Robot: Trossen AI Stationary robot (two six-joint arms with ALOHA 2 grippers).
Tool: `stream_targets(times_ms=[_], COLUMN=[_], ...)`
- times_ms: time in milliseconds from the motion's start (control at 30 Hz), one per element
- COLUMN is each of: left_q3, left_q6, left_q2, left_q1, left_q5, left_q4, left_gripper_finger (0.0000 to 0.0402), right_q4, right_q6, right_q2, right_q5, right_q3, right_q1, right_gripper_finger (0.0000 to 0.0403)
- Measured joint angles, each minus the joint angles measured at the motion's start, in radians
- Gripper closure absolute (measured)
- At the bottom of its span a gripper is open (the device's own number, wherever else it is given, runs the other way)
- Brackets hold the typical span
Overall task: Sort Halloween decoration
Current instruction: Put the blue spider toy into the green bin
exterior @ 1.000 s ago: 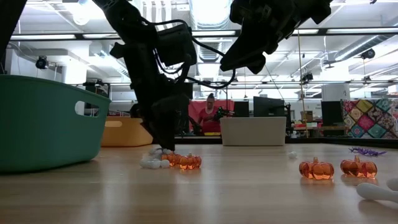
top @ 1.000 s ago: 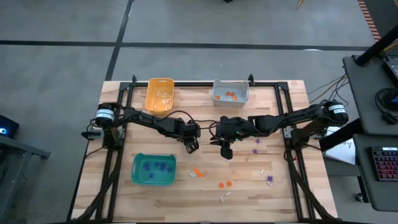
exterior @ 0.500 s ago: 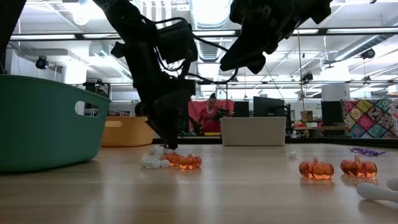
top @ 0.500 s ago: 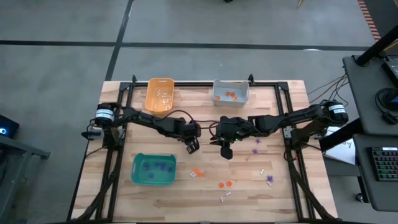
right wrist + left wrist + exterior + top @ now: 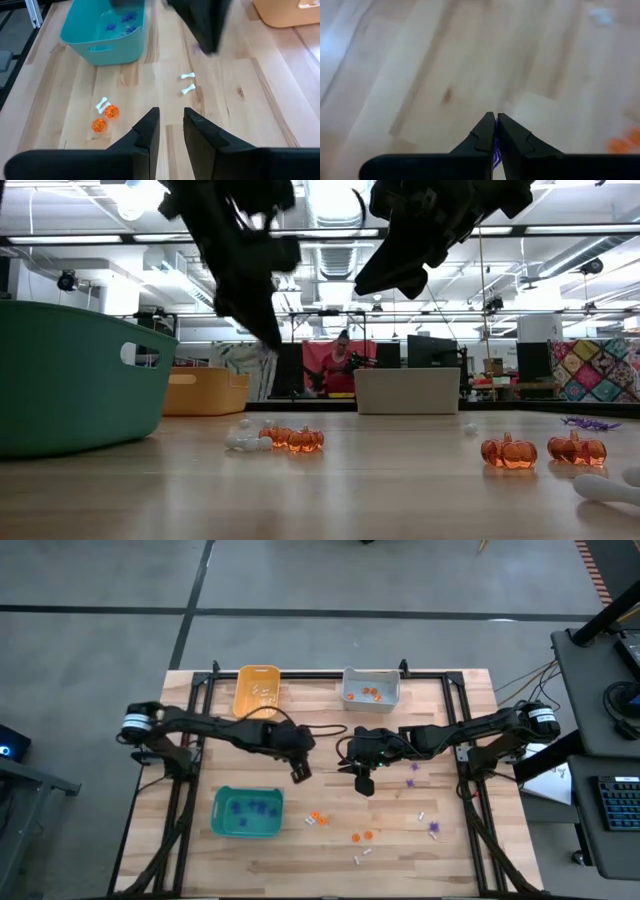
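My left gripper (image 5: 298,772) hangs above the table's middle, up and to the right of the teal bin (image 5: 247,812), and is shut on a purple spiky trinket (image 5: 495,156). In the low view the left gripper (image 5: 266,340) is well above the wood. My right gripper (image 5: 363,783) hovers beside it, open (image 5: 171,120), touching nothing. Orange roundish trinkets (image 5: 318,818) (image 5: 292,439), white ones (image 5: 362,856) and purple ones (image 5: 411,774) lie loose on the table. The teal bin holds purple ones. My left gripper pinches the purple spiky trinket between its two fingers (image 5: 482,135); only a sliver of purple (image 5: 495,156) shows in the slit behind the tips. The fingers point down from above. The trinket is lifted clear of the table.
An orange-yellow bin (image 5: 256,692) with white pieces and a grey bin (image 5: 370,690) with orange pieces stand at the far edge. More orange trinkets (image 5: 508,451) and a purple one (image 5: 433,828) lie toward the near right. A person (image 5: 340,365) shows in the room beyond.
My left gripper has risen from the table top beside the white and orange trinkets to well above them, has closed, and has shifted slightly toward the table's left. The left arm's elbow has swung outward to the left. The right arm has kept still.
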Motion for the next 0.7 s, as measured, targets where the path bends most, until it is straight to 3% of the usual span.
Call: stream_targets(times_ms=[300,500,700], left_q3=[0.0,0.0,-0.043], left_q6=[-0.005,-0.067,-0.085], left_q2=[-0.232,-0.315,-0.294], left_q1=[-0.1,-0.253,-0.395], left_q5=[0.239,0.274,0.273], left_q4=[-0.154,-0.266,-0.279], left_gripper_finger=[0.0402,0.0402,0.0402], right_q4=[0.0,0.0,0.003], right_q6=[0.0,0.0,0.003], right_q2=[0.0,0.0,0.0], right_q5=[0.0,0.0,0.0], right_q3=[0.0,0.0,0.0], right_q1=[0.0,0.0,0.0], right_gripper_finger=[0.0334,0.0331,0.0325])
